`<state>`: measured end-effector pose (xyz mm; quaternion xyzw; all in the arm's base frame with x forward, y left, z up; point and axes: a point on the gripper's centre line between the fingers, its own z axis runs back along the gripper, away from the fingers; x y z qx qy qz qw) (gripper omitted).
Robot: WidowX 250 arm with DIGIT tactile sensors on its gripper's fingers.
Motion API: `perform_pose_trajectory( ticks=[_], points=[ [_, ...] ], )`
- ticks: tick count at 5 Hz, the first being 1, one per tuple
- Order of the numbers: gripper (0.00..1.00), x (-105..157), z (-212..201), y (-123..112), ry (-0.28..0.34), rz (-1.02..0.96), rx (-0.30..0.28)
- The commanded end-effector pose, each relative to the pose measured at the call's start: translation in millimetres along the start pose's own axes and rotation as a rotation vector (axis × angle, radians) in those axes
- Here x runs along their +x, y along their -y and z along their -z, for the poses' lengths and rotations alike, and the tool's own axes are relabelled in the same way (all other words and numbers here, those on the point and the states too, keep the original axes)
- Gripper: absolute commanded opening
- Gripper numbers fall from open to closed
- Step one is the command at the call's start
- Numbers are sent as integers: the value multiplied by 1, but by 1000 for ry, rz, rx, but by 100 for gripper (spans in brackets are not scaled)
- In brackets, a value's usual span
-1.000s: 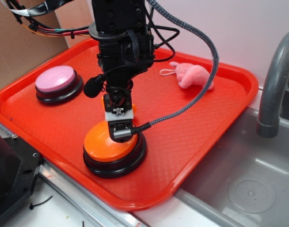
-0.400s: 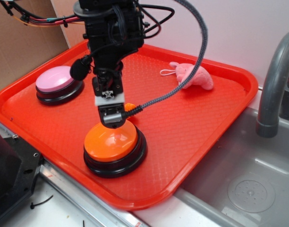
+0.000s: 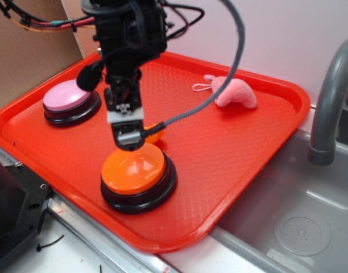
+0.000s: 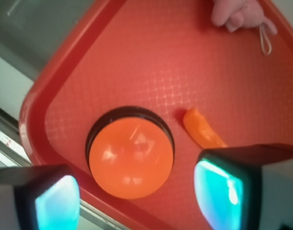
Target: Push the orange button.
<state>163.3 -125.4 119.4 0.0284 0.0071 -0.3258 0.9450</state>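
Gripper (image 3: 128, 142) lifted off glossy orange domed button (image 3: 134, 169) on black base, now hovering just above, fingers spread, holding nothing. Button sits near front edge of red plastic tray (image 3: 236, 165). Press looks done, arm backing away.

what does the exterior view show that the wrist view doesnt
Only the exterior view shows the pink button at the tray's far left, the grey faucet and the arm itself with its cables.

Only the wrist view shows the two fingers spread apart, with nothing between them.

Both show the orange button, the red tray, the pink plush toy and the small orange piece, which the gripper partly hides in the exterior view.
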Motion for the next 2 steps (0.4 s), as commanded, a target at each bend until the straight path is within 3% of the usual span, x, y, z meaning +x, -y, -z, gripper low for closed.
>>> perform_pose_trajectory(
  ticks=[1, 2],
  points=[
    [100, -1, -20, 2, 60, -27, -15],
    [100, -5, -28, 2, 69, -39, -3]
  ],
)
